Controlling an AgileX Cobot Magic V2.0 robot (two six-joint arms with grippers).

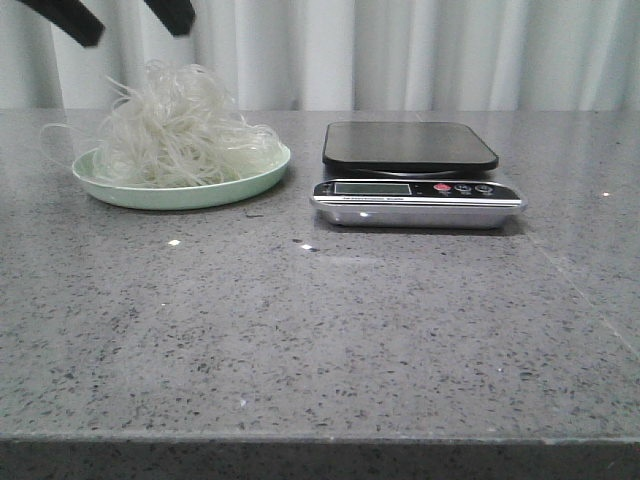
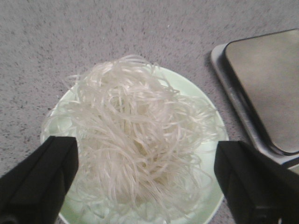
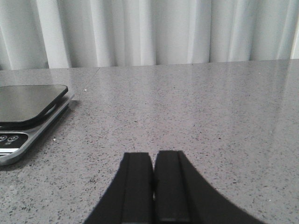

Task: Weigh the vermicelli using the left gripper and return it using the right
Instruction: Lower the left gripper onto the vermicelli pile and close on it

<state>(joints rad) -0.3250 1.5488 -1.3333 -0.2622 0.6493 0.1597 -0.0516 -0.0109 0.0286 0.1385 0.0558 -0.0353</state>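
Note:
The vermicelli (image 1: pixel 180 130) is a loose whitish tangle heaped on a pale green plate (image 1: pixel 225 187) at the back left of the table. My left gripper (image 1: pixel 125 20) hangs open above it, its two black fingertips spread wide. In the left wrist view the vermicelli (image 2: pixel 135 140) lies below, between the two fingers (image 2: pixel 42 172), which do not touch it. The kitchen scale (image 1: pixel 410 150), with a black platform and a silver front, stands to the right of the plate, its platform bare. My right gripper (image 3: pixel 153 158) is shut and empty, low over the table, with the scale (image 3: pixel 28 105) to one side of it.
White curtains hang behind the grey speckled table (image 1: pixel 320 330). The scale's display and buttons (image 1: pixel 415 189) face the front edge. The scale also shows beside the plate in the left wrist view (image 2: pixel 266 88).

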